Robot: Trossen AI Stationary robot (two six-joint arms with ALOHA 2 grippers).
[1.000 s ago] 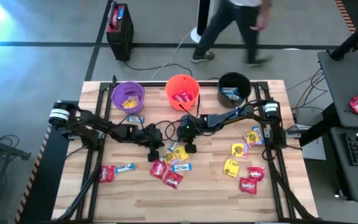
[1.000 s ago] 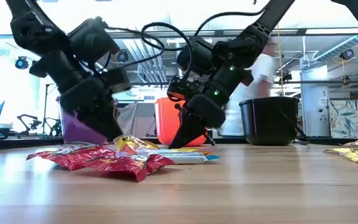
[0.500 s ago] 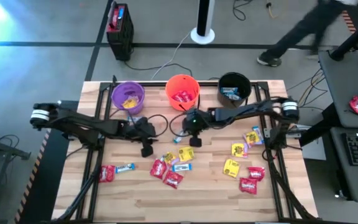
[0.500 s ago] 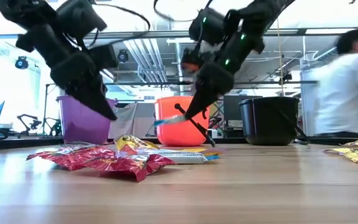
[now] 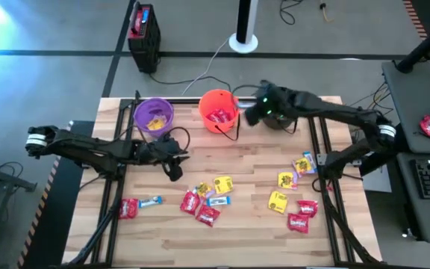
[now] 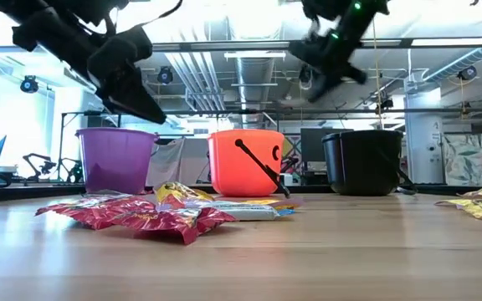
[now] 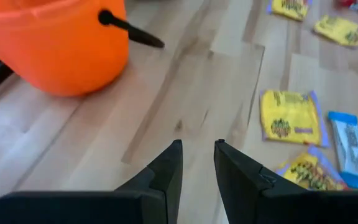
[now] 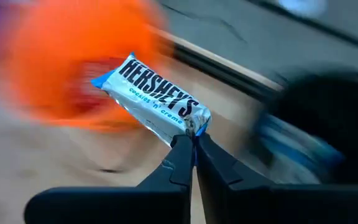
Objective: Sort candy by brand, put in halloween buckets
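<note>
My right hand [image 8: 192,144] pinches the blue-and-white candy bar [image 8: 156,98] by its crimped end, near the black bucket [image 5: 281,104] at one o'clock: light, floppy, slippery. Left hand [image 7: 197,163] slightly open, empty.

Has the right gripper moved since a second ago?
Yes. The right gripper has moved from the table's middle to beside the black bucket.

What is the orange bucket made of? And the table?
The orange bucket looks like smooth, slightly shiny plastic: one even colour, thin rim, thin black handle. The table looks like bare pale wood: long planks with grain lines and seams, matte rather than glossy.
</note>
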